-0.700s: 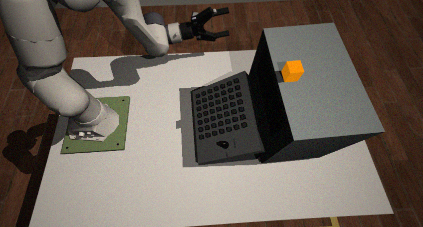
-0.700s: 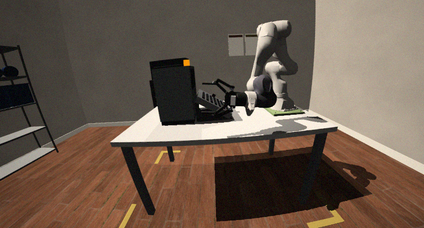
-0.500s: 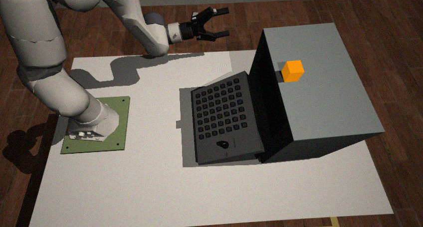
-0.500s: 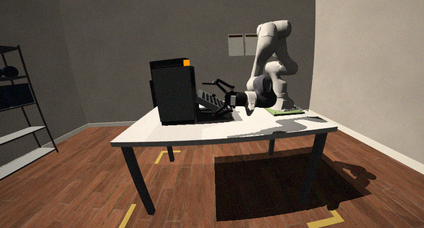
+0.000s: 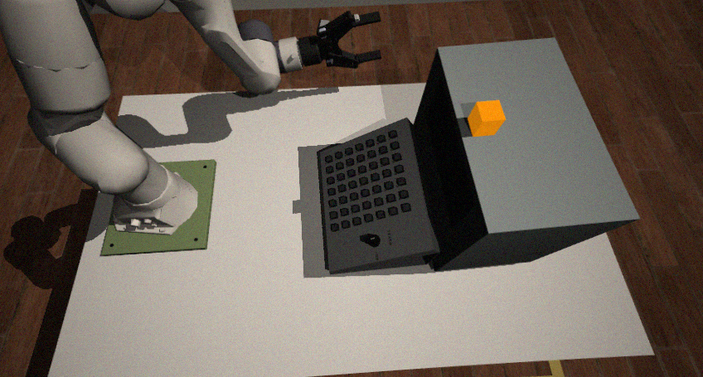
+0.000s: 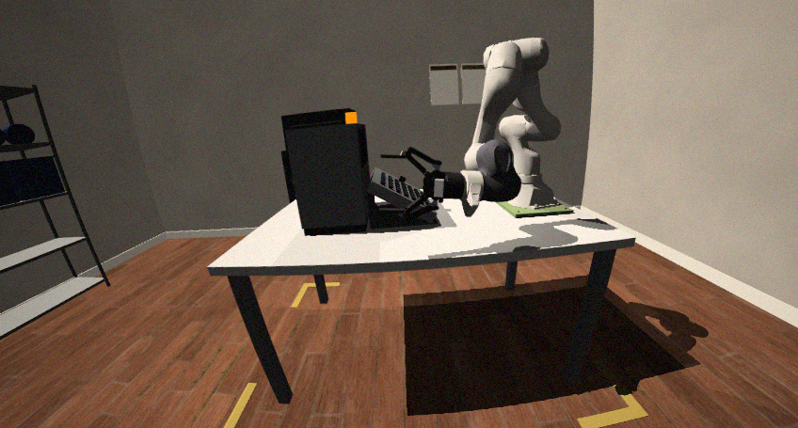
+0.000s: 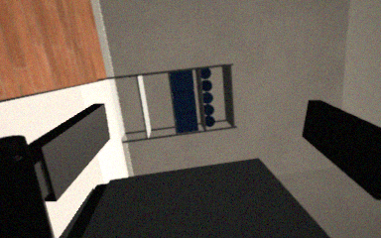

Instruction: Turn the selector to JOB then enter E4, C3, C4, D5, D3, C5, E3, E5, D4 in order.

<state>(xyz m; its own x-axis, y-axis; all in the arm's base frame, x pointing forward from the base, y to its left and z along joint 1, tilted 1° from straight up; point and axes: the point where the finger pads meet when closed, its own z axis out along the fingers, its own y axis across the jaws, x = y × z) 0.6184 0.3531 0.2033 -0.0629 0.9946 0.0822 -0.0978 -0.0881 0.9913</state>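
A dark sloped keypad panel (image 5: 375,195) with several rows of black keys leans against a large grey box (image 5: 522,142) on the white table. No key is lit. A small black selector knob (image 5: 370,239) sits on the panel's near end, below the keys. My gripper (image 5: 372,36) is open and empty. It points sideways, in the air past the table's far edge, well away from the keys and the selector. It also shows in the exterior view (image 6: 403,181), beside the keypad (image 6: 394,189). In the wrist view both fingers stand wide apart with the wall and shelf rack showing between them.
An orange cube (image 5: 486,118) sits on top of the grey box. My arm's base stands on a green plate (image 5: 162,208) at the table's left. A shelf rack (image 6: 33,199) stands by the far wall.
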